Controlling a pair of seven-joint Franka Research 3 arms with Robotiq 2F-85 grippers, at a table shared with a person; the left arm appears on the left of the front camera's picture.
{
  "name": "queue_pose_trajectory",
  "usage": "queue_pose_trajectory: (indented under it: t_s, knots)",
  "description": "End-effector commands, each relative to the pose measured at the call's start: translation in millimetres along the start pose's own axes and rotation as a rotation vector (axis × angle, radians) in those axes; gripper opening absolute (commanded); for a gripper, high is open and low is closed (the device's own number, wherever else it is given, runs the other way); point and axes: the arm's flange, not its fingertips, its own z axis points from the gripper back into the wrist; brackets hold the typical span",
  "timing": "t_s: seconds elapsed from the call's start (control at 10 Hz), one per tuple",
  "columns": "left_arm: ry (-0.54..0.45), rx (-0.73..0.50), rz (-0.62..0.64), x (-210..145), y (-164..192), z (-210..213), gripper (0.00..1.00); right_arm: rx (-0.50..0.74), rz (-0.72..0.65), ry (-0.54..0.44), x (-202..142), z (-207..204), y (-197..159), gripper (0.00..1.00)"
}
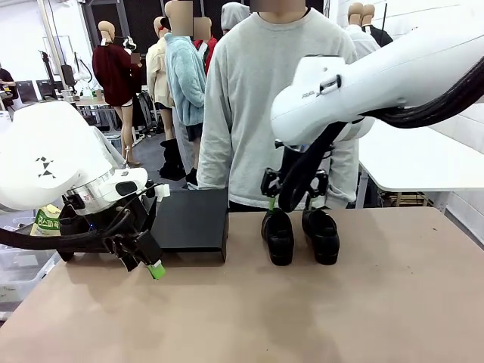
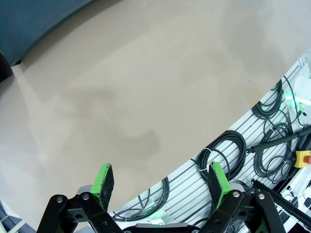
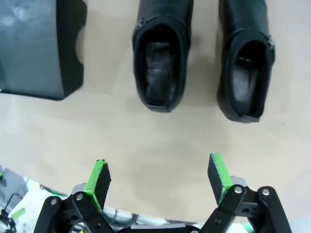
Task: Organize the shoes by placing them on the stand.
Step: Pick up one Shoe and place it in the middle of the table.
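Approach step: two shoes (image 1: 278,236) stand side by side on the bench (image 1: 378,302), just right of the stand (image 1: 189,219), which carries none. The right pincer (image 3: 160,177) hangs wide and empty above their heels. The left pincer (image 2: 163,182), also wide and empty, hovers near the stand's left front corner. Next, likely: drop the right pincer over the shoe nearer the stand and close.

The near half of the tabletop (image 1: 302,318) lies bare from left edge to right edge. Along the far edge sit the stand (image 1: 193,219), a shoe (image 1: 278,236) and a second shoe (image 1: 323,236), with open gaps between them. The right arm (image 1: 378,76) hangs over both shoes.
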Motion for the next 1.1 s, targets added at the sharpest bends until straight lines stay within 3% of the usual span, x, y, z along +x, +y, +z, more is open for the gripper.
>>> queue_pose_trajectory:
  t_s: [0.0,1.0]
  knots:
    - [-0.011,-0.013,0.000,1.3,1.3,-1.0,1.00,-0.048,-0.038,0.003,26.1,-24.1,25.1,1.00]
    - [-0.011,-0.013,0.000,1.3,1.3,-1.0,1.00,-0.153,-0.060,0.079,89.1,-98.9,58.9,1.00]
